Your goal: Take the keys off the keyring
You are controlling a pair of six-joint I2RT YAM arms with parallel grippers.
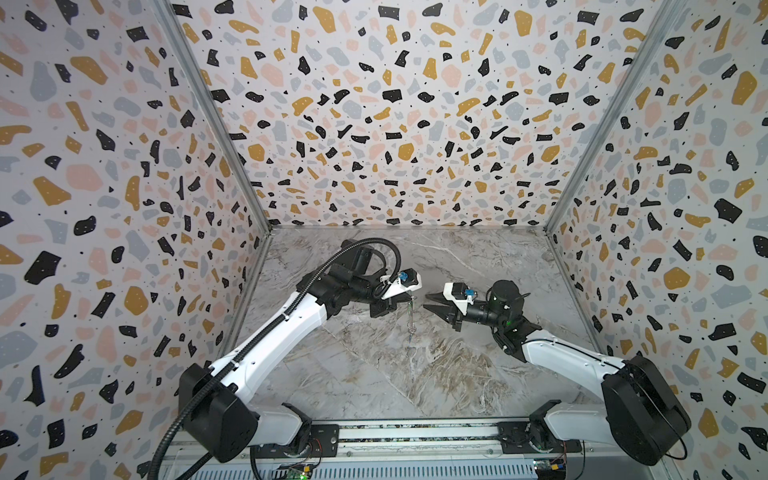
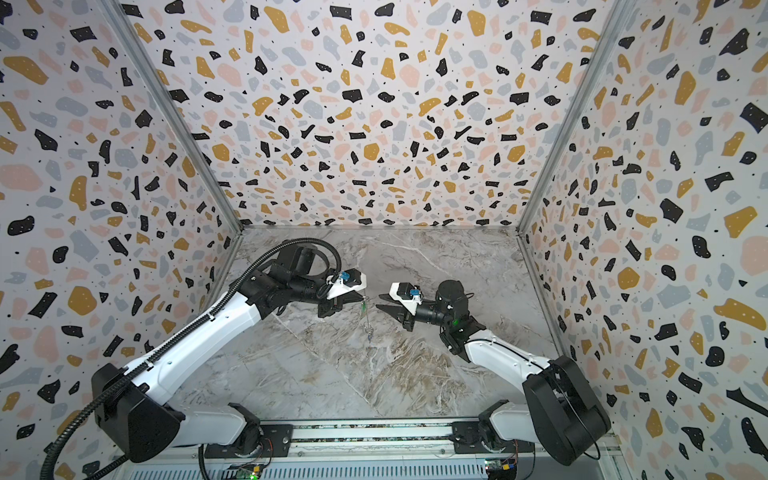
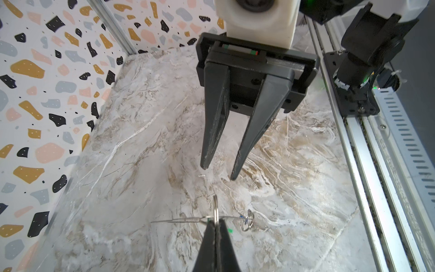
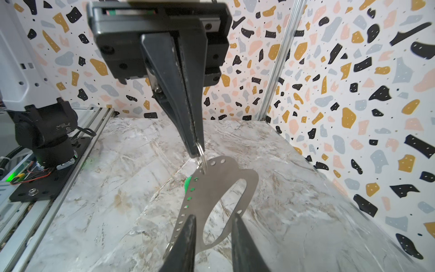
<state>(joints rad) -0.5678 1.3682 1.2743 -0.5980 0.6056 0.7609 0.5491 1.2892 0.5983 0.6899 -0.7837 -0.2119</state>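
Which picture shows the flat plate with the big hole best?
The right wrist view: the keyring faces the camera, slot and holes clear, hanging from the left gripper. The left wrist view shows only its thin edge; both top views, a tiny sliver.

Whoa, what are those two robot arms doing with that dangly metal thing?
The left gripper is pinched shut on a small wire ring, so the flat keyring dangles from it above the marble table. A green tag peeks out from behind the plate and doesn't look taken off yet. The right gripper is open and pointed at the keyring, holding nothing.
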